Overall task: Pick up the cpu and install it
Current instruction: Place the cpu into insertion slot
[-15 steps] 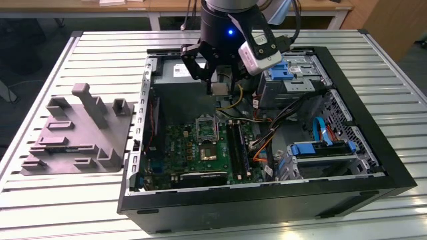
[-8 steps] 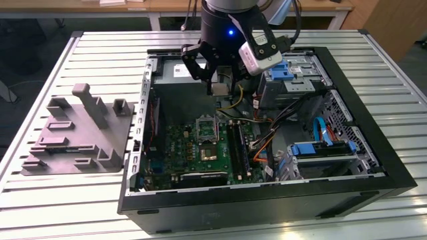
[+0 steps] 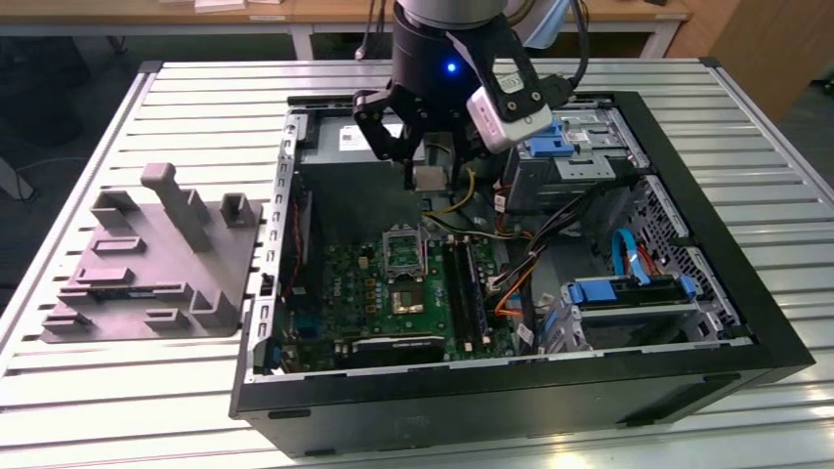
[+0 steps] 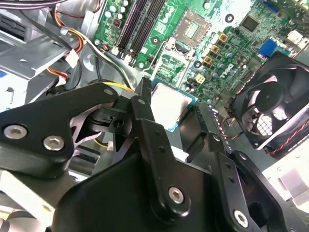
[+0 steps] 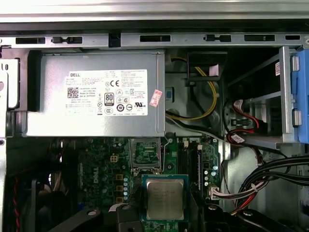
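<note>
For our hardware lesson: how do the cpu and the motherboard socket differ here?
The cpu is silvery-topped; the socket is metal-framed. The cpu hangs above the motherboard, clamped in the jaws of the gripper; the socket sits fixed on it. Both are roughly square.

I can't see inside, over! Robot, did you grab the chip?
Gripper jaws shut on the cpu. Cpu held over the open computer case, not seated. Nothing seen between it and the motherboard.

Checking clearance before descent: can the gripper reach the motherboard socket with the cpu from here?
Probably yes. The gripper, shut on the cpu, hangs over the open case; the socket lies uncovered, cables off to its side.
</note>
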{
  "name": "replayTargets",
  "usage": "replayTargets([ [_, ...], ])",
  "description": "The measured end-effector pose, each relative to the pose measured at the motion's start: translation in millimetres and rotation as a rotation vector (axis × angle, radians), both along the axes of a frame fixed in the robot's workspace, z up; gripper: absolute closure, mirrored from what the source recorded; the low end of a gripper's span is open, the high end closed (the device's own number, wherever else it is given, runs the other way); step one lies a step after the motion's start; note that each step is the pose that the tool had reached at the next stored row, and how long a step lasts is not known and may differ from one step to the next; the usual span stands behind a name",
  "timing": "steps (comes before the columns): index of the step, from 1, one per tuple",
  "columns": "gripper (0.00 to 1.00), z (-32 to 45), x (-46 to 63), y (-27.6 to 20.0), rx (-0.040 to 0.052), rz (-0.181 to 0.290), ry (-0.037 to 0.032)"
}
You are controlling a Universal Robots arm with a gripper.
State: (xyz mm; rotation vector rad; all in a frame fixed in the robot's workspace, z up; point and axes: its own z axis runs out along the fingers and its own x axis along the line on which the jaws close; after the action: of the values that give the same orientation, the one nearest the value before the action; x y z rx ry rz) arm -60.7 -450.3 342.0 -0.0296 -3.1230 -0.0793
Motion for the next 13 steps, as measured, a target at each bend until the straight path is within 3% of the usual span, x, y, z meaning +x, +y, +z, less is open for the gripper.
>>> replayTargets([
  [4,0.53,-0.7,-0.8,-4.1,0.0,0.0,0.0],
  [13,0.53,-0.8,-1.0,-4.6,0.0,0.0,-0.0001],
])
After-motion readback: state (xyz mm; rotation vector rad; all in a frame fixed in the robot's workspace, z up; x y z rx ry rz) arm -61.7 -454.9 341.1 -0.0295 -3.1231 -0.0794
